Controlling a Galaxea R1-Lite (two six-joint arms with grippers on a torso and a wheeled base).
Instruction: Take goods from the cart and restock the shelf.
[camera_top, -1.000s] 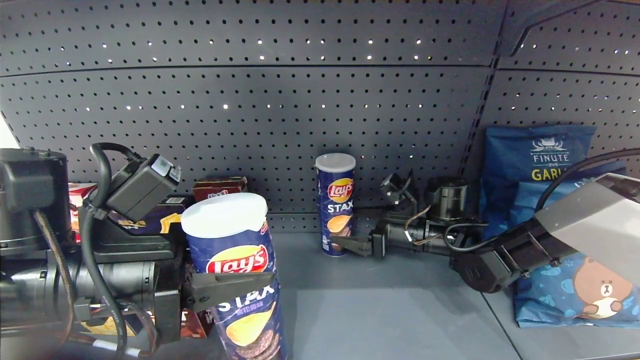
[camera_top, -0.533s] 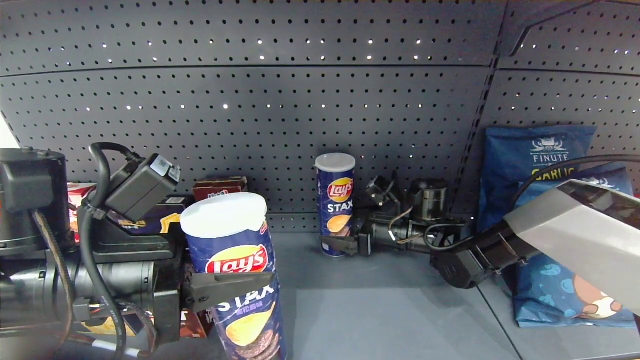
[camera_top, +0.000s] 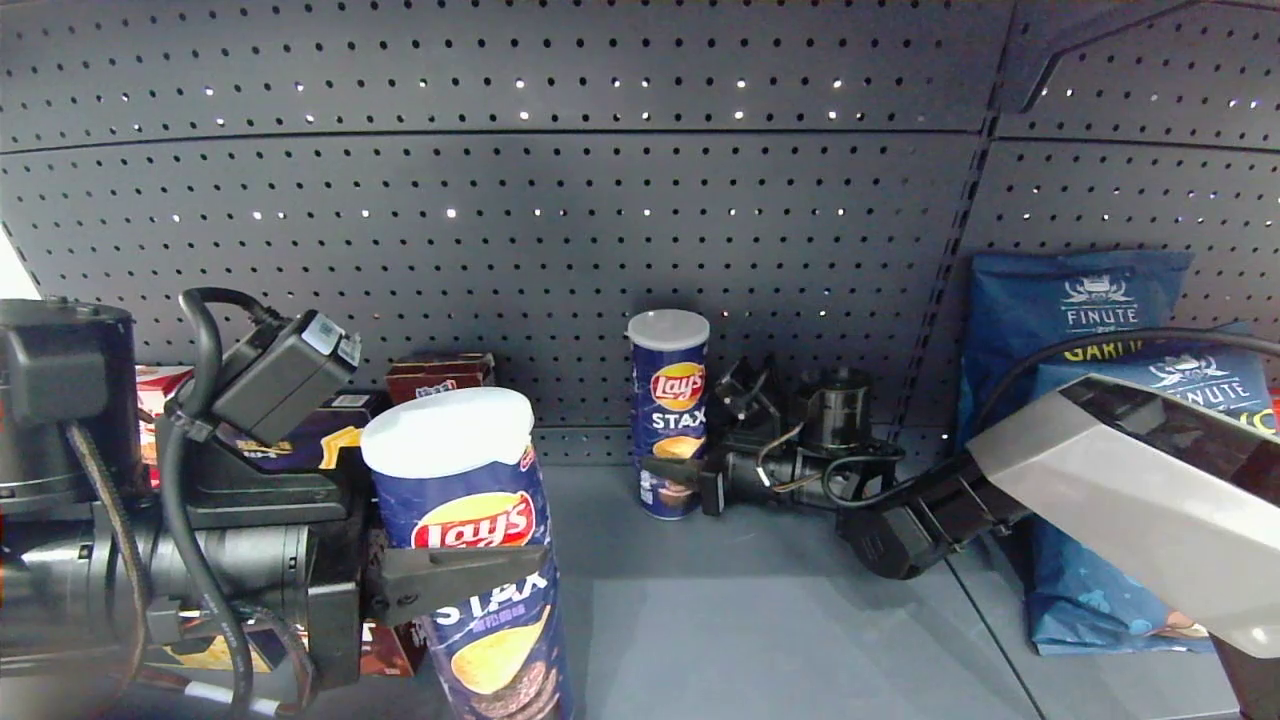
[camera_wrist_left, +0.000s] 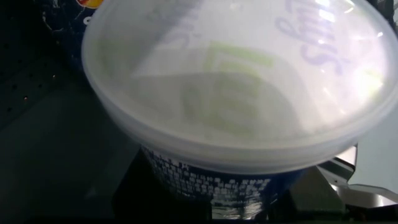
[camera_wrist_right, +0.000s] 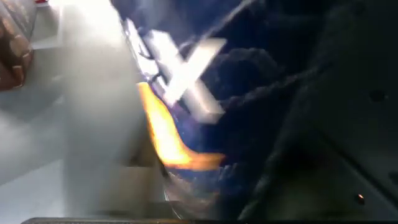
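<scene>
Two lidded chip cans on the shelf (camera_top: 760, 620). The left claw (camera_top: 470, 572) is closed on the near can (camera_top: 455, 470), one finger crossing its printed front below the white lid (camera_wrist_left: 236, 81). The can stands upright. Its lower end is cut off by the head view's edge, so contact with the shelf cannot be told.

The far can (camera_top: 668, 412) stands upright beyond the left claw, close to the perforated back panel (camera_top: 500, 250). It is lidded, so its contents are hidden. The right claw (camera_top: 682, 478) sits at this can's lower part. Whether it grips the can cannot be told, and the can's wall (camera_wrist_right: 205, 93) is blurred in the right wrist view.

Bare shelf floor lies between the two claws and in front of the right claw. Blue snack bags (camera_top: 1080, 310) stand behind the right arm, partly covered by it. Small boxes (camera_top: 440, 375) lie just behind the left claw, mostly hidden.
</scene>
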